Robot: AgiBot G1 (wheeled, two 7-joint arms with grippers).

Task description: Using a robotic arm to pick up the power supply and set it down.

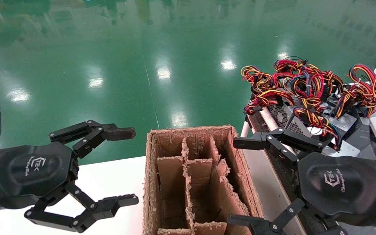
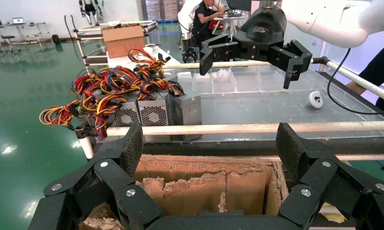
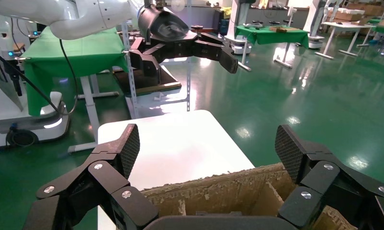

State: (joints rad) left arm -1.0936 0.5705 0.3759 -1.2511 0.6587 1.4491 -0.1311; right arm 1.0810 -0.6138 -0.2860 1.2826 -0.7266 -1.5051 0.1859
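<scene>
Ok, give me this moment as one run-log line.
left gripper: open, empty, left of cardboard box | right gripper: open, empty, right of box | power supplies: untouched on rack, wires bundled | box compartments: no supply seen

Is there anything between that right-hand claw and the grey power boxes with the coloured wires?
Partly. The right gripper hangs open beside the cardboard box. A white rail runs along the front of the power supplies, and their tangled wires lie on top.
</scene>
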